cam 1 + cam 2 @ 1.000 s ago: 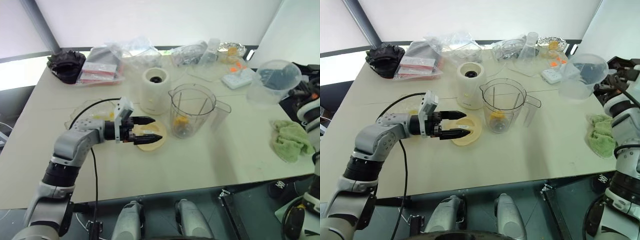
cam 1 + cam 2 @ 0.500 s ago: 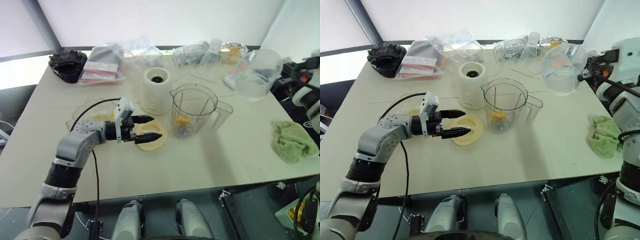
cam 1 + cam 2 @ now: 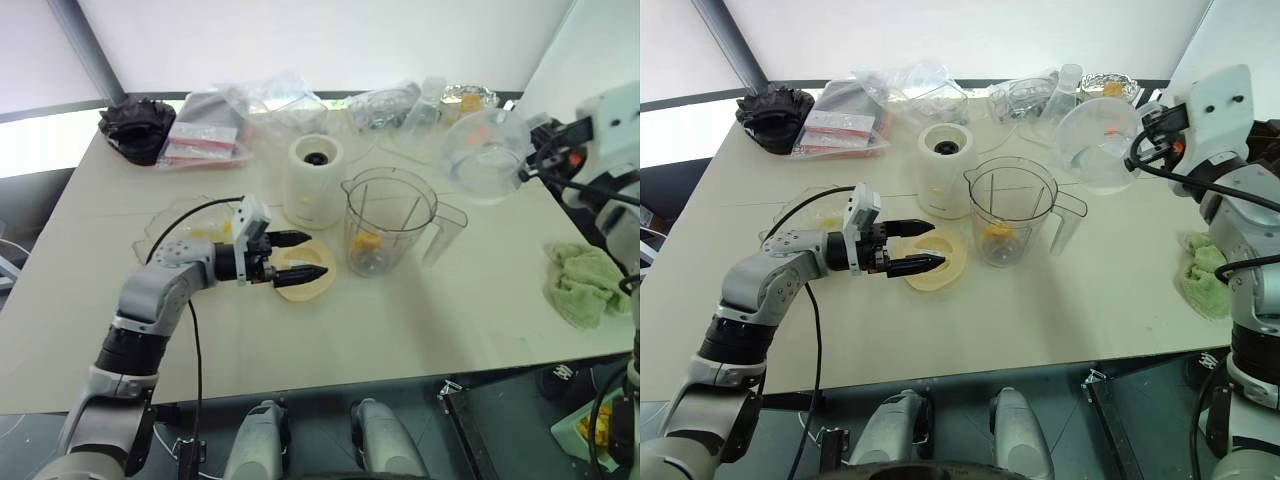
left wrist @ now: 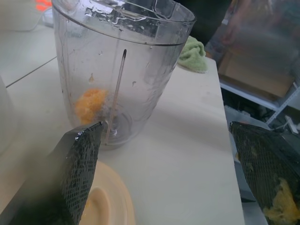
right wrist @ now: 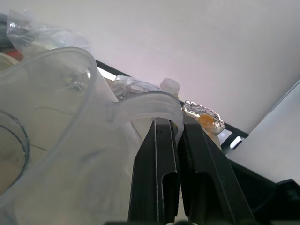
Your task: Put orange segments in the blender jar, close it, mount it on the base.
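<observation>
So, orange segments (image 3: 364, 243): one small orange clump at the bottom of the blender jar (image 3: 388, 222), can't split it into a count. One jar, upright near mid counter (image 3: 300, 340), no lid on, handle toward my right side. One base (image 3: 314, 182) just behind and to the jar's left, cream, dark socket up, close to the jar but apart from it. One flat cream lid (image 3: 302, 282) lies on the counter in front of the base, beside the jar's foot.

My left end effector (image 3: 304, 255) hangs over that lid w/ both fingers spread wide, tips pointing at the jar, nothing between them. My right end effector (image 5: 177, 164) is up above the counter's far right, fingers pinched tight on the rim tab of one round clear bowl (image 3: 1097, 145), bowl tilted, mouth toward the jar.

One green cloth (image 3: 585, 282) at the right edge. Bags and 1 black bundle (image 3: 137, 125) sit along the far edge.
</observation>
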Robot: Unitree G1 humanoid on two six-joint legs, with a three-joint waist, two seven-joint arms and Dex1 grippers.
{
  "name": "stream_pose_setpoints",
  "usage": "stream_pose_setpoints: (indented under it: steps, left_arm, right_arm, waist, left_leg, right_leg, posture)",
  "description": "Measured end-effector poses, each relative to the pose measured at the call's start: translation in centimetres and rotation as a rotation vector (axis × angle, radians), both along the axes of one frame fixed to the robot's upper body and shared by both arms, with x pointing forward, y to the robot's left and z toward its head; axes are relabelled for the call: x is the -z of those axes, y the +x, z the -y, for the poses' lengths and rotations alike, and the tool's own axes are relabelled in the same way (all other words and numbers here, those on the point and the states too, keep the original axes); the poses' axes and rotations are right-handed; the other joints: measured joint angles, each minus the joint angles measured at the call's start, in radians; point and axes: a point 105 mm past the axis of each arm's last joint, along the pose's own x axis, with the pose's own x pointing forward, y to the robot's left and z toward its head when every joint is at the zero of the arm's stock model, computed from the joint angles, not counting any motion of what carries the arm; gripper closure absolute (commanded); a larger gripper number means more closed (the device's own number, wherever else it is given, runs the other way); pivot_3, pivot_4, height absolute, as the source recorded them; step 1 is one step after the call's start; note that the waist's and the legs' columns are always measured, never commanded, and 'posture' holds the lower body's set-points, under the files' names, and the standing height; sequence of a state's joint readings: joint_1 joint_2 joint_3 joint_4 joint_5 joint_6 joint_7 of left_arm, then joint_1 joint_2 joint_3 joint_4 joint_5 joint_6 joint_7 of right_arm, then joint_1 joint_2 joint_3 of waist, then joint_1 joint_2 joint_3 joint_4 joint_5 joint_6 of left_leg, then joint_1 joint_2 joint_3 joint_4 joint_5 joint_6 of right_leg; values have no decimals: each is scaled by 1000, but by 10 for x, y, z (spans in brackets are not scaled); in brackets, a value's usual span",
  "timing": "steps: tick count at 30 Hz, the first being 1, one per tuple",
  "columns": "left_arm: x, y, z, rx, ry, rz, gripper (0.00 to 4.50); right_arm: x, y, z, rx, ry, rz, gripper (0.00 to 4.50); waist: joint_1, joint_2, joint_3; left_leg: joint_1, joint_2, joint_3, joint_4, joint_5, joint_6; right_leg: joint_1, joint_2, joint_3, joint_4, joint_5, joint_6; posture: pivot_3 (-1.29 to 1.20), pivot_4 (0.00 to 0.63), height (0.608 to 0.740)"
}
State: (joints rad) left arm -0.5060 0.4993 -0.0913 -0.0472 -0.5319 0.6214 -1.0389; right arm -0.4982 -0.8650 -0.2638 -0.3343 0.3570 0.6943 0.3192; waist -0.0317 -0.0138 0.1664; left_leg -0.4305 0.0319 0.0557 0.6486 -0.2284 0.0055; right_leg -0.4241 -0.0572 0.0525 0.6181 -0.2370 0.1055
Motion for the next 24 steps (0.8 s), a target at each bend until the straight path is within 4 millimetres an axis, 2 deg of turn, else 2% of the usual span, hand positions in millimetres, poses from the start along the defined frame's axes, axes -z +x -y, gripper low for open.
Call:
stream_pose_setpoints:
  steps: [17,24]
  left_arm:
    - [-1,0,3,-3,-4,12,0]
    - [-4,2,3,-18,11,63,0]
  right_arm:
    - [-10,8,-25,-45,-229,86,4487]
    - [-8,12,-28,-55,-303,89,4487]
  waist:
    - [18,0,0]
    - [17,0,0]
  left_leg:
    - [-1,0,1,0,0,0]
    - [-1,0,1,0,0,0]
  right_leg:
    - [0,0,0,0,0,0]
    - [0,0,0,0,0,0]
  posture:
    - [0,150,740]
    - [0,150,740]
